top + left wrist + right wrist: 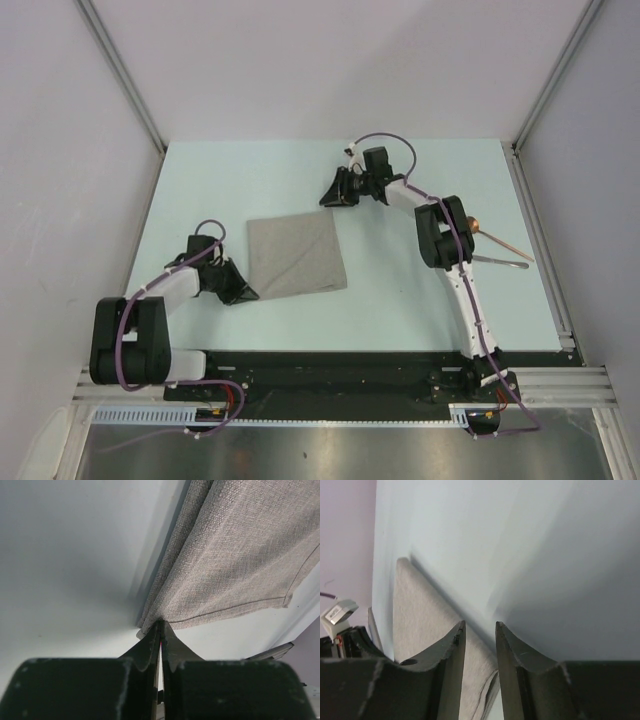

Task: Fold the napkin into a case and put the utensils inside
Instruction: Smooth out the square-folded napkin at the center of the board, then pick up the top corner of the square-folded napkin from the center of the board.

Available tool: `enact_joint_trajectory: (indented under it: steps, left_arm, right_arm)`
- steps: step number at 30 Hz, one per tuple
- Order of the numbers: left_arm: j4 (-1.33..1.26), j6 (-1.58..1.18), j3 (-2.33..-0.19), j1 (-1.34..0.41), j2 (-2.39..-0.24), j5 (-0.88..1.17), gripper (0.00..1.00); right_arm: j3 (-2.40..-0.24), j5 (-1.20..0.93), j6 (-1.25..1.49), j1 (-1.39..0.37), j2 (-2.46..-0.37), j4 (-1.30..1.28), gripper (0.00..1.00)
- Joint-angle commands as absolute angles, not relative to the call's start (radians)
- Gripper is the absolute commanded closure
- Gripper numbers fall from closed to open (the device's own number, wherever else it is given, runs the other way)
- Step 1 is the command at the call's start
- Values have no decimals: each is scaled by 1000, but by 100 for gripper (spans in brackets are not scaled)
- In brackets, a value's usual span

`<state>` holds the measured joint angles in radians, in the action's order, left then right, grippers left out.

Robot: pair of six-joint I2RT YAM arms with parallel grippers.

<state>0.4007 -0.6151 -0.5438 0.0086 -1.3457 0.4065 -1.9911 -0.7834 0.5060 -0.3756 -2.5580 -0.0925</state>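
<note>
The soft grey-beige fabric napkin (pixel 297 254) lies folded on the pale table (pixel 400 300). It looks light and limp, so grip it by the corners. Your left gripper (pixel 244 294) pinches the near-left corner. Your right gripper (pixel 331 194) hovers at the far corner, jaws apart.

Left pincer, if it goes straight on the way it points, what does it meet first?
The napkin. The left pincer has its tips closed right at the cloth's corner, aimed across the fabric, so going on it would probably just push into the cloth; depth is hard to judge.
</note>
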Motion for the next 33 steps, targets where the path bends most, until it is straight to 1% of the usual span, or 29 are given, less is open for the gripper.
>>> enact_joint_trajectory:
  steps: [1,3,6,7,9,10,13,14,15,17,21,22,24,25,28,30,33]
  left_arm:
    - [368,-615,-517,6,-1385,366,95]
    - [364,-604,-528,-24,-1365,405,92]
    - [394,-581,-575,-32,-1290,449,75]
    - [415,-568,-609,-32,-1263,460,67]
    - [442,-552,-655,-34,-1194,466,62]
    - [455,-543,-705,-34,-1178,462,58]
    - [449,-535,-803,-31,-1196,456,57]
    - [446,-537,-825,-31,-1222,463,58]
    - [446,-543,-847,-31,-1279,475,59]
    - [413,-558,-887,-31,-1330,518,64]
    - [354,-580,-904,-34,-1367,509,65]
    - [344,-578,-902,-35,-1365,502,65]
    - [333,-571,-894,-40,-1359,488,65]
    - [321,-569,-882,-43,-1352,485,65]
    - [310,-563,-864,-57,-1341,485,65]
    - [313,-549,-861,-78,-1336,483,65]
    - [330,-531,-865,-109,-1348,492,65]
  right_arm:
    - [-2137,-759,457,-354,-2635,-178,65]
    - [-2140,-720,465,-353,-2605,-202,64]
    - [-2140,-631,445,-353,-2528,-291,59]
    - [-2141,-545,436,-353,-2507,-373,53]
    - [-2132,-467,402,-353,-2426,-451,47]
    - [-2122,-369,405,-356,-2392,-522,40]
    - [-2011,-273,457,-368,-2271,-596,33]
    - [-1926,-253,484,-373,-2241,-606,33]
    - [-1880,-235,541,-394,-2205,-620,33]
    - [-1778,-210,569,-429,-2102,-614,32]
    - [-1588,-59,617,-560,-1958,-653,33]
    - [-1562,-10,638,-618,-1912,-650,36]
    - [-1516,8,675,-664,-1887,-649,43]
    - [-1481,32,687,-684,-1881,-640,48]
    - [-1445,66,695,-745,-1887,-640,54]
    - [-1433,90,684,-778,-1905,-632,55]
    - [-1427,92,677,-793,-1936,-641,59]
